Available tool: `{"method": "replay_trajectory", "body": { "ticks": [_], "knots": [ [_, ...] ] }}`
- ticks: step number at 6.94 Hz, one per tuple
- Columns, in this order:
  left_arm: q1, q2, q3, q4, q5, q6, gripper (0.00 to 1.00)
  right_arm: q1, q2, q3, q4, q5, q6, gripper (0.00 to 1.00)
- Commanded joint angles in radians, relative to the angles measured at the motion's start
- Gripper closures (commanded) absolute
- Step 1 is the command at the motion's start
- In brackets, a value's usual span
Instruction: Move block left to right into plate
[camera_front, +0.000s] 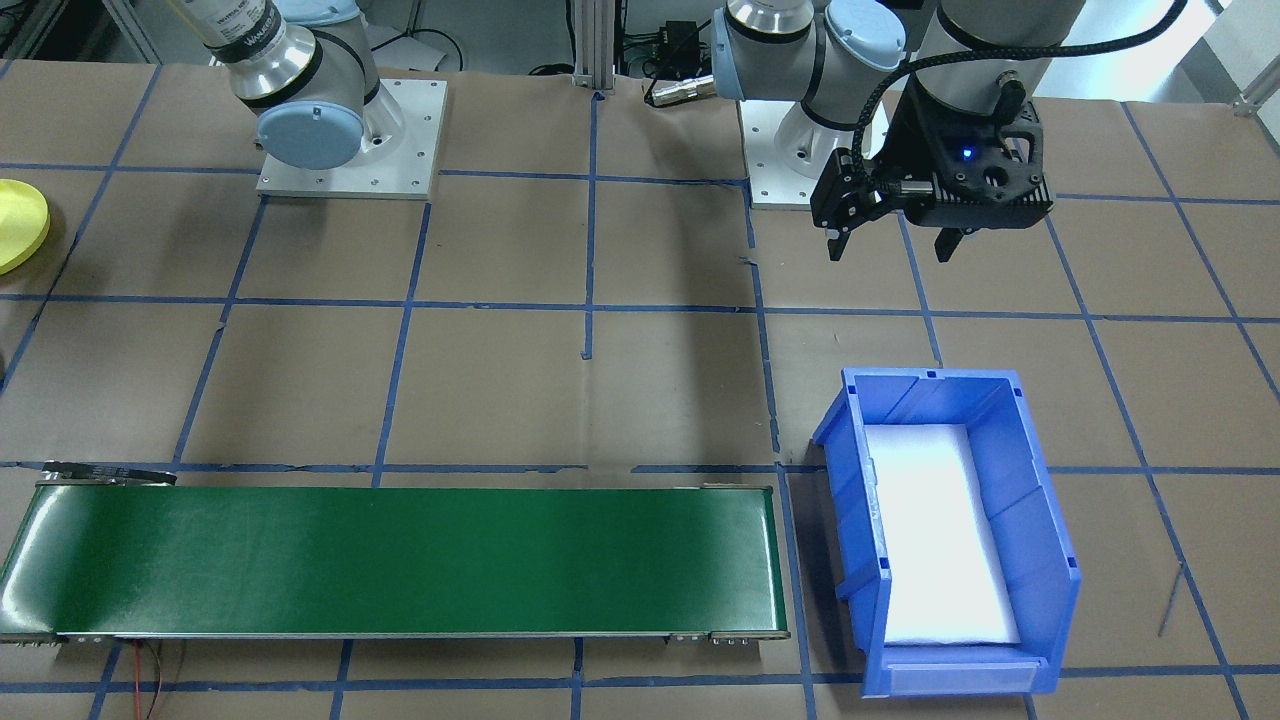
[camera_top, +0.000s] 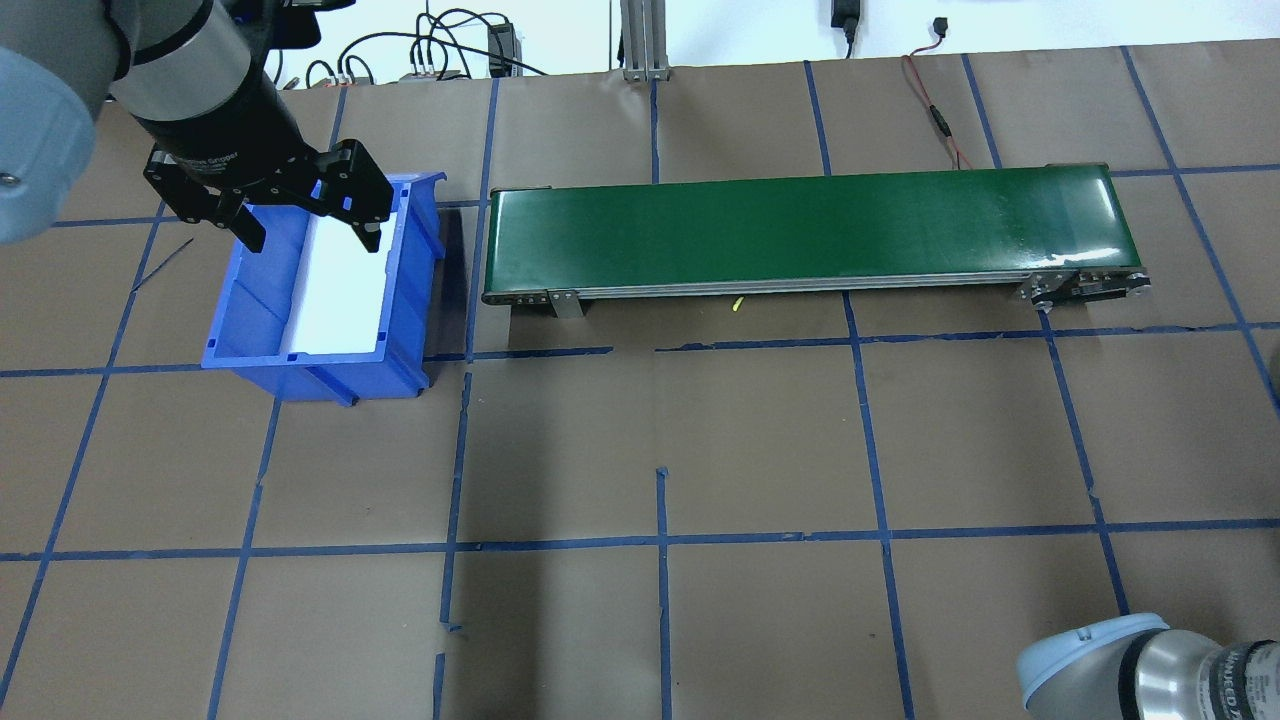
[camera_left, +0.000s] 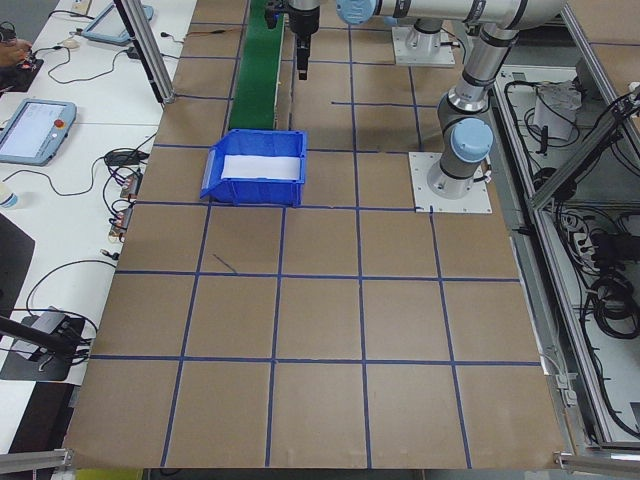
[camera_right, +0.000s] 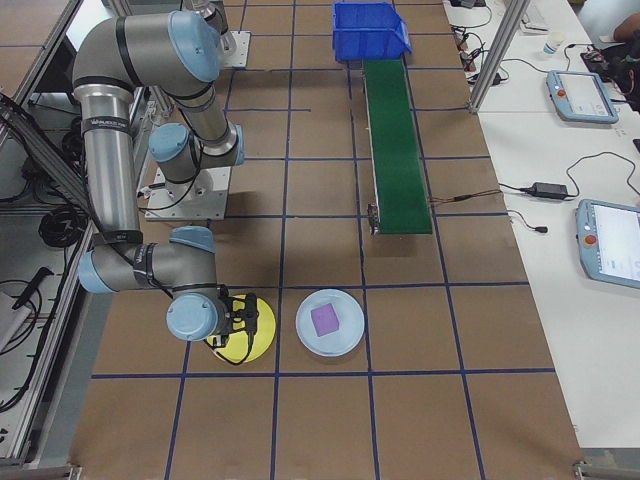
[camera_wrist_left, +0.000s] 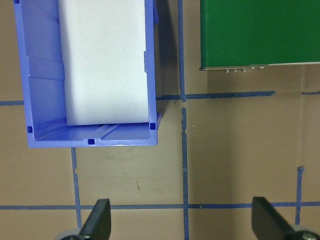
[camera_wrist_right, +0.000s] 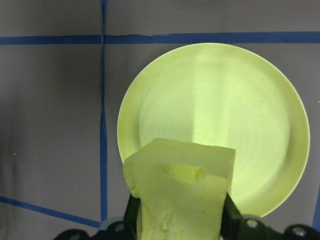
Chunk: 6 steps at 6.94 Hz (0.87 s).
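In the right wrist view, my right gripper (camera_wrist_right: 179, 220) is shut on a pale yellow block (camera_wrist_right: 180, 192). It holds the block just above the near edge of the round bright-yellow plate (camera_wrist_right: 225, 95). From the right side, the same gripper (camera_right: 232, 325) hovers over the plate (camera_right: 256, 336). Only the plate's edge (camera_front: 15, 225) shows in the front view. My left gripper (camera_top: 310, 228) (camera_front: 893, 242) hangs open and empty beside the blue bin, its fingertips (camera_wrist_left: 99, 220) wide apart.
The blue bin (camera_top: 250, 325) (camera_front: 850, 480) holds a white foam pad. A green conveyor belt (camera_top: 800, 228) (camera_front: 400, 560) runs along the far side. A pale blue plate (camera_right: 345, 340) carrying a purple block (camera_right: 323, 320) sits beside the yellow plate.
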Motion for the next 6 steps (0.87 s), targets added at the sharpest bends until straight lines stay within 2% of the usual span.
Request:
{"method": "replay_trajectory", "body": {
  "ticks": [1, 2, 6],
  "knots": [
    [-0.001, 0.0, 0.0, -0.001, 0.002, 0.0, 0.0, -0.004, 0.029, 0.029, -0.037, 0.039, 0.001, 0.19],
    [-0.001, 0.0, 0.0, 0.001, 0.002, 0.0, 0.0, -0.004, 0.029, 0.044, -0.075, 0.041, 0.001, 0.16],
    [-0.001, 0.0, 0.0, 0.001, 0.0, 0.0, 0.0, -0.004, 0.032, 0.047, -0.08, 0.041, 0.004, 0.12]
  ]
}}
